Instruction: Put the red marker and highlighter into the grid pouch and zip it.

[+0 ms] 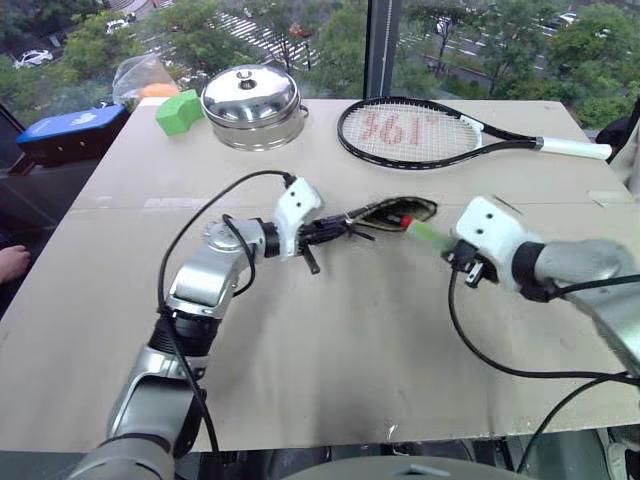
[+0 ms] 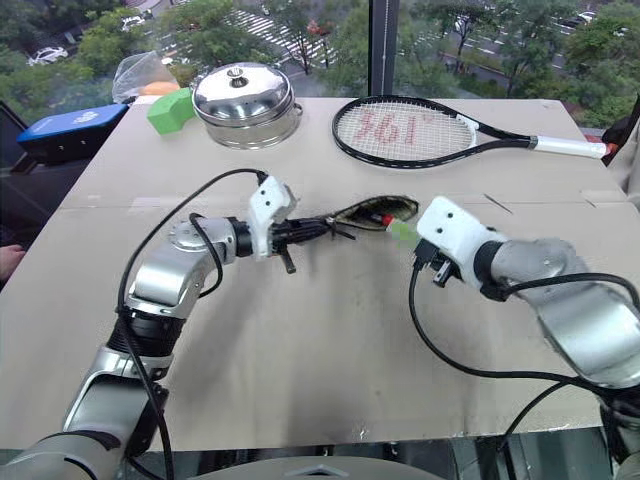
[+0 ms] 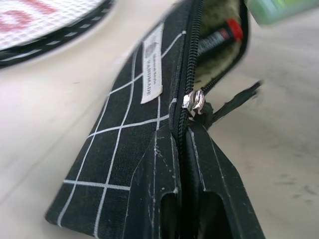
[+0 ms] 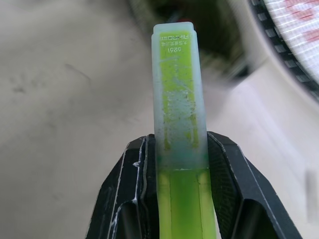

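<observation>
Black fabric grid pouch [image 3: 124, 149] w/ white grid lines and a small white label sits near the middle of the beige bench [image 1: 330, 340], held up on its edge w/ the zip side on top. The left hand [image 3: 182, 199] is clamped on the closed end of it, black fingers [image 3: 149, 199] pressed together on the fabric right behind the silver zip slider [image 3: 193, 101]. Dark pull cord [image 3: 234, 99] hangs off to the side. The other end of the pouch gapes open, and the red marker [image 3: 222, 36] (black barrel, red cap) is already inside, cap showing at the mouth.

Right hand [image 4: 182, 164] is gripping the chunky light-green highlighter [image 4: 178, 89], both fingers tight on its body, pale translucent cap sticking out past the tips. From the head cam the cap end points at the open mouth of the pouch, just beside it, not inside yet afaict.

Other stuff at the far edge of the bench: black tennis racket [image 1: 420, 132] w/ white grip and red print on the strings, shiny steel pot w/ lid [image 1: 252, 103], green block [image 1: 180, 110] next to it, well apart from the pouch. Blue box [image 1: 70, 130] just off the far left corner.
</observation>
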